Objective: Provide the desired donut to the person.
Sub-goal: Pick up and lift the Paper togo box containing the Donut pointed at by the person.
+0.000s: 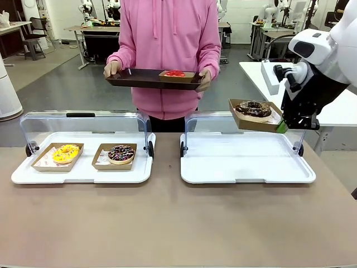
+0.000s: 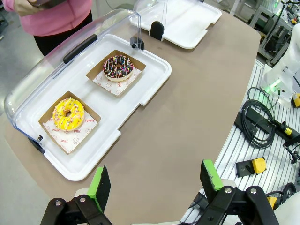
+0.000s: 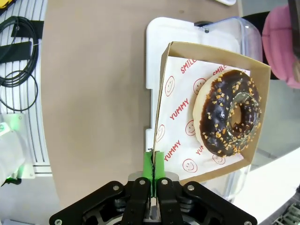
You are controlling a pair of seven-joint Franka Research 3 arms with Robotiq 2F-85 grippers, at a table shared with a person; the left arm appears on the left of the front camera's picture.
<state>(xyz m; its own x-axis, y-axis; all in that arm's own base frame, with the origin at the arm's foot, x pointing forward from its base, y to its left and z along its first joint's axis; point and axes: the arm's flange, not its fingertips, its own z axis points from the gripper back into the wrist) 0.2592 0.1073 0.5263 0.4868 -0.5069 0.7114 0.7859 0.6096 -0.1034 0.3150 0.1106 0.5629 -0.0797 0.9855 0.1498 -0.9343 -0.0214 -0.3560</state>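
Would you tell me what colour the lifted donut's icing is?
The donut is iced dark brown with tan crumbs; right wrist view.

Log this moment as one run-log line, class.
right pincer: shut on chocolate donut box wall, aloft | left pincer: open, empty | person: holding dark tray
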